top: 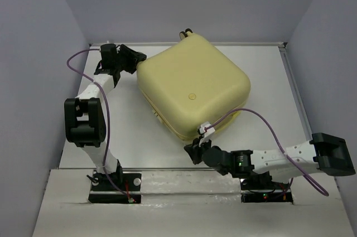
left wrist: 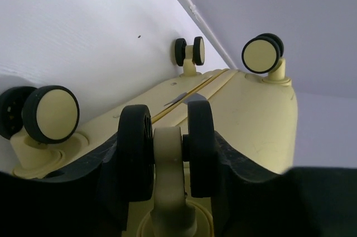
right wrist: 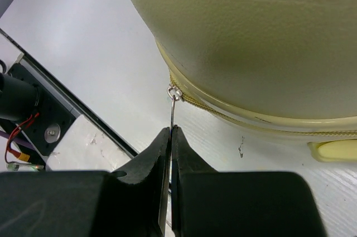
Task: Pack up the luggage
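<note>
The luggage (top: pixel 192 89), a pale yellow hard-shell suitcase with a small round emblem, lies closed and flat on the white table. My left gripper (top: pixel 135 58) is at its far left corner, shut on a caster wheel (left wrist: pixel 167 150), a black double wheel on a cream stem; the fingers (left wrist: pixel 131 159) press the wheel from both sides. My right gripper (top: pixel 196 149) is at the suitcase's near edge, shut on the thin metal zipper pull (right wrist: pixel 174 111), which hangs from the slider on the yellow zip line (right wrist: pixel 223 110).
Three more caster wheels (left wrist: pixel 53 113) (left wrist: pixel 189 52) (left wrist: pixel 261 54) stick out of the suitcase end. A cream handle (right wrist: pixel 332 150) shows at the suitcase's side. Grey walls enclose the table (top: pixel 262 75); the arm base plate (right wrist: pixel 53 131) is near the right gripper.
</note>
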You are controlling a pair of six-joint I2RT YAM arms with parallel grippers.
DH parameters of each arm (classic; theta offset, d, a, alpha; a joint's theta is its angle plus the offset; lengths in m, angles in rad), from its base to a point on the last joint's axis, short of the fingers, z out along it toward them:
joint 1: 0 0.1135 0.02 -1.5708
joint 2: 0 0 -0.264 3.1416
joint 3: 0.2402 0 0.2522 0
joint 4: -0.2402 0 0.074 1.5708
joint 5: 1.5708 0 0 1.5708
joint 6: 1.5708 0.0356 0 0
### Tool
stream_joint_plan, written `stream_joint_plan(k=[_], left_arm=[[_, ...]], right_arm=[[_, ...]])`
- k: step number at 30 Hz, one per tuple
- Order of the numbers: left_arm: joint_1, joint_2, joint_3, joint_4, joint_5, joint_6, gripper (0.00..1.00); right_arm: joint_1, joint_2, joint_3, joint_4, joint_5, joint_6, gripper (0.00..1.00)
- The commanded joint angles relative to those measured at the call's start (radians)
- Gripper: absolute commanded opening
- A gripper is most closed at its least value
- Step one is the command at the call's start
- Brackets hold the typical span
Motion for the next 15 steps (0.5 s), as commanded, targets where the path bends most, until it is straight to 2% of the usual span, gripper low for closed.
stream_joint_plan(k=[1,2,7,9,14,15], left_arm=[[-0.005,-0.005,0.042,0.156,0.049,-0.018,0.17],[-0.005,-0.007,0.043,0.156,0.049,-0.002,0.06],[0.01,-0.091,-0.035,0.166,0.004,0.039,0.06],[0.062,-0.187,-0.144,0.208,-0.02,0.036,0.06],[0.102,-0.438,-0.42,0.255,-0.088,0.051,0.06],[0.104,-0.479,-0.46,0.258,-0.095,0.055,0.06]], right_arm=[[0.037,-0.036,0.002,-0.028,-0.102,0.012,0.07],[0.037,-0.036,0.004,-0.031,-0.098,0.012,0.07],[0.006,-0.039,0.016,-0.04,-0.108,-0.014,0.07],[-0.057,-0.067,0.013,-0.039,-0.154,-0.025,0.07],[-0.253,-0.166,0.005,-0.031,-0.26,-0.107,0.07],[-0.253,-0.186,0.008,-0.034,-0.266,-0.132,0.07]])
